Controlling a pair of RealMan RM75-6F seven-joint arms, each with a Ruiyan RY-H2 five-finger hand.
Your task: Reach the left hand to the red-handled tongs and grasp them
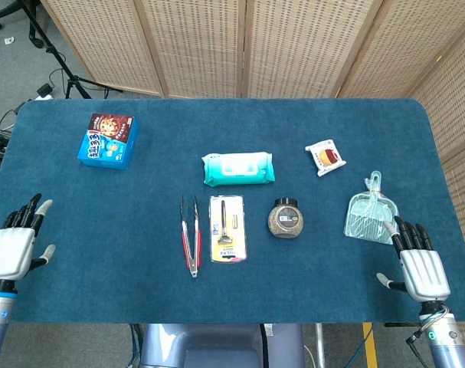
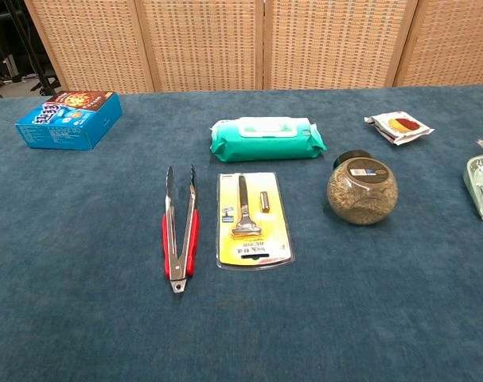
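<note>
The red-handled tongs point(image 1: 191, 238) lie flat on the blue table near its middle front, tips pointing away from me; the chest view shows the tongs point(image 2: 178, 234) too. My left hand point(image 1: 14, 245) hovers at the table's front left corner, far left of the tongs, open with fingers spread and nothing in it. My right hand point(image 1: 420, 264) rests open at the front right corner, beside the teal dustpan. Neither hand shows in the chest view.
Right of the tongs lies a yellow razor pack point(image 1: 227, 228), then a glass jar point(image 1: 285, 219). A green wipes pack point(image 1: 238, 169) sits behind them. A blue box point(image 1: 107, 141) is back left, a snack packet point(image 1: 325, 156) back right, a teal dustpan point(image 1: 369, 215) at right.
</note>
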